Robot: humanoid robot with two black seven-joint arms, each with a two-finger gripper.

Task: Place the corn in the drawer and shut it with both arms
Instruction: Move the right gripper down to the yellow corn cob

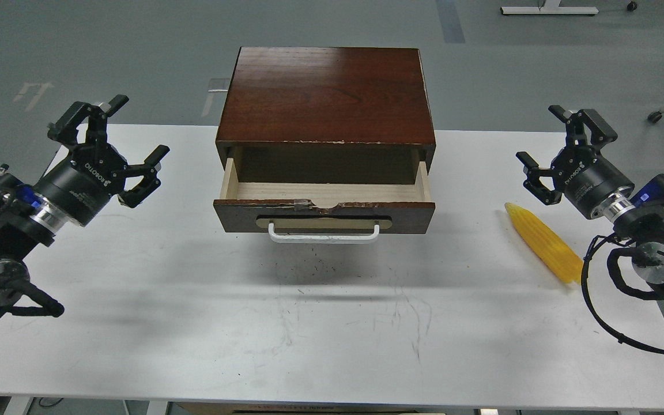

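The back of the drawer [324, 190] is lost in shadow under the cabinet [326, 95] top; the worktop [309, 323] ends just above the bottom edge; both arms are cut off at the side edges; the corn [544, 242] has its near tip behind a black cable [597, 311].

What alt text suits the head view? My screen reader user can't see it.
A brown wooden drawer stands open and empty on a white table; a yellow corn cob lies to its right, between open left and right grippers.

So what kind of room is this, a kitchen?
More likely a robot lab or workshop. The floor is bare grey, a plain white table holds only a drawer box and corn, and wheeled stands sit behind.
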